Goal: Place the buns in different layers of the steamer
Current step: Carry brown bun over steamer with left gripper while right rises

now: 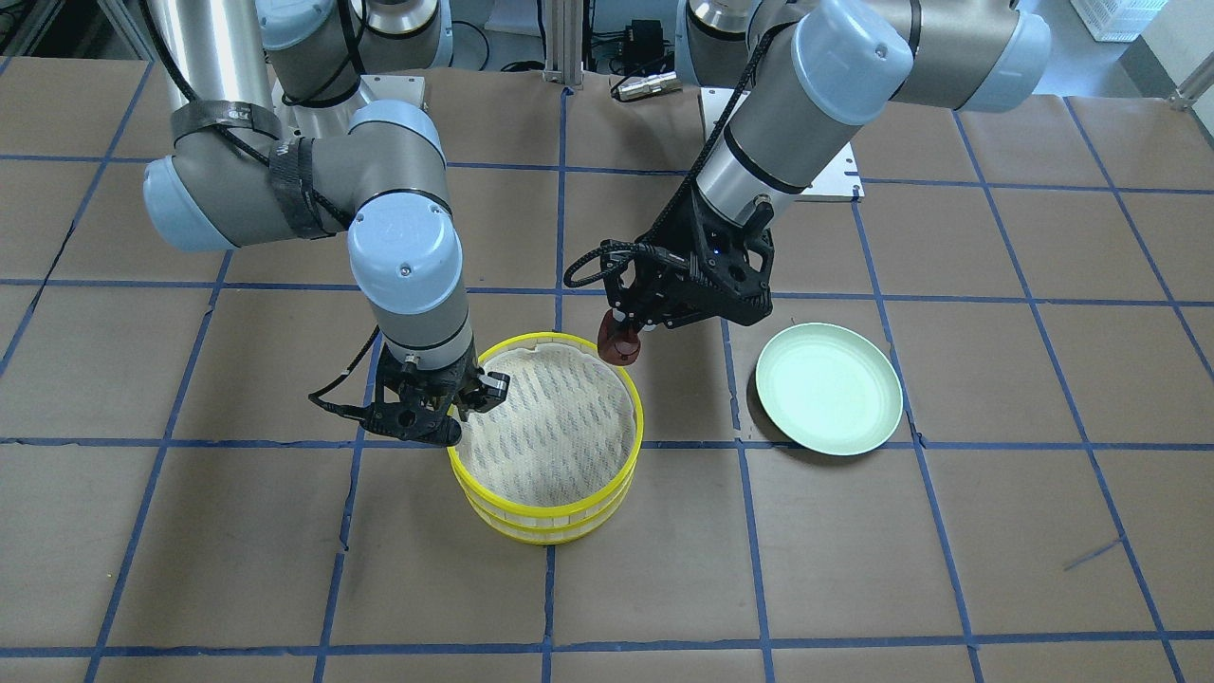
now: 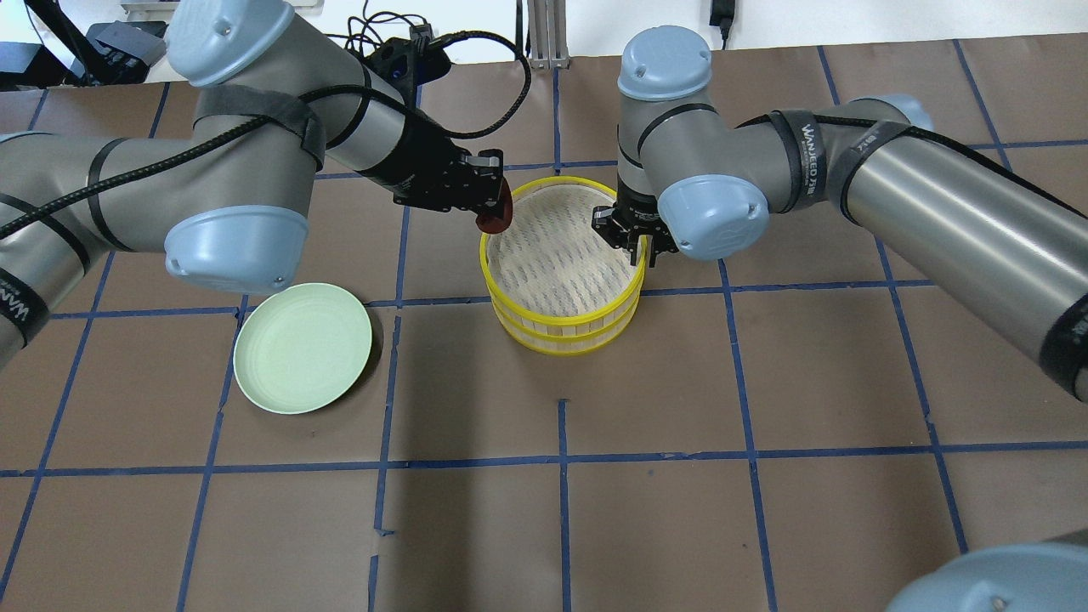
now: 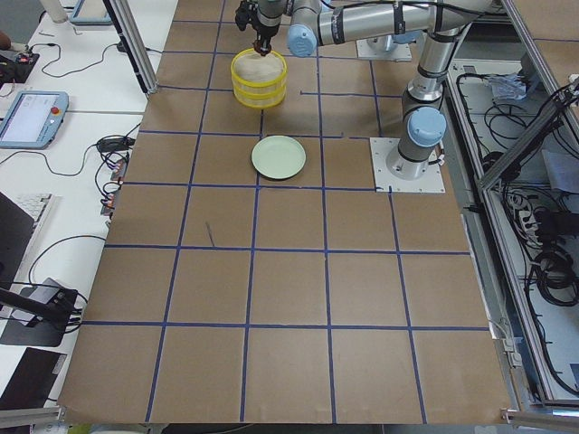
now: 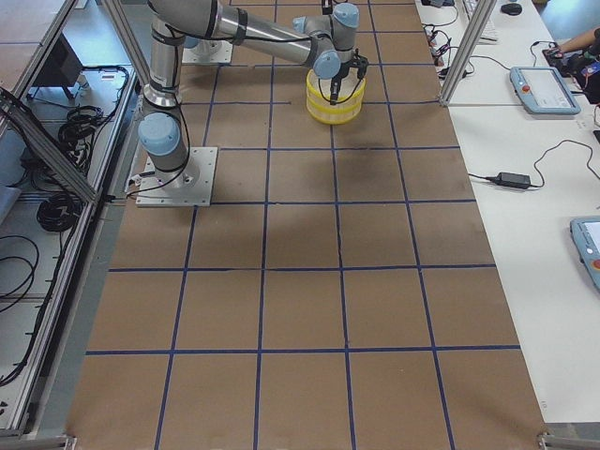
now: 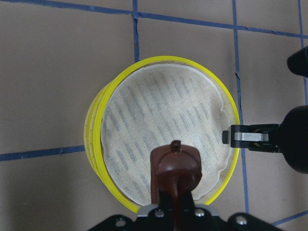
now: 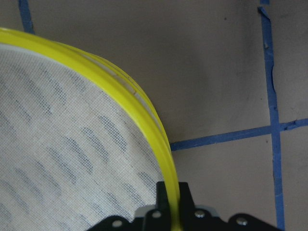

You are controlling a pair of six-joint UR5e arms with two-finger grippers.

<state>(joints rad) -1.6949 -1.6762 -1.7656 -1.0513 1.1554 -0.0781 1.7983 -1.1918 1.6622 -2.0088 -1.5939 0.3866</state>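
The dark reddish-brown oblong bun [image 1: 618,346] hangs pinched in the left gripper [image 1: 623,324], whose fingers are narrowed onto its upper part. It sits in the air just above the rim of the round yellow-rimmed two-tier steamer [image 1: 550,526], on the side facing the left arm. From the left wrist camera it shows over the near edge of the white dash-patterned liner [image 2: 557,255], clear of the cloth.

The bun seems to hang lengthwise from the fingertips, with its rounded lower end pointing down toward the tray. Exactly how far it tilts is hard to tell.

Across the steamer, the right gripper [image 1: 471,403] is opening to let go of the yellow rim of the top tray [image 2: 561,316], one finger inside and one outside the wall. That tray rests squarely on the lower tray [image 2: 561,344], so the two rims line up. Between the bun and the right gripper's inner finger, the liner lies open across the whole tray, slightly wrinkled at the edge nearest the robot.

The steamer stands near the middle of the brown paper-covered desk [image 2: 765,382], close to a crossing of blue tape lines. A pale green round plate [image 2: 302,348] lies flat on the left arm's side, well apart from the steamer. Broad brown squares of desk stretch away on the operators' side.
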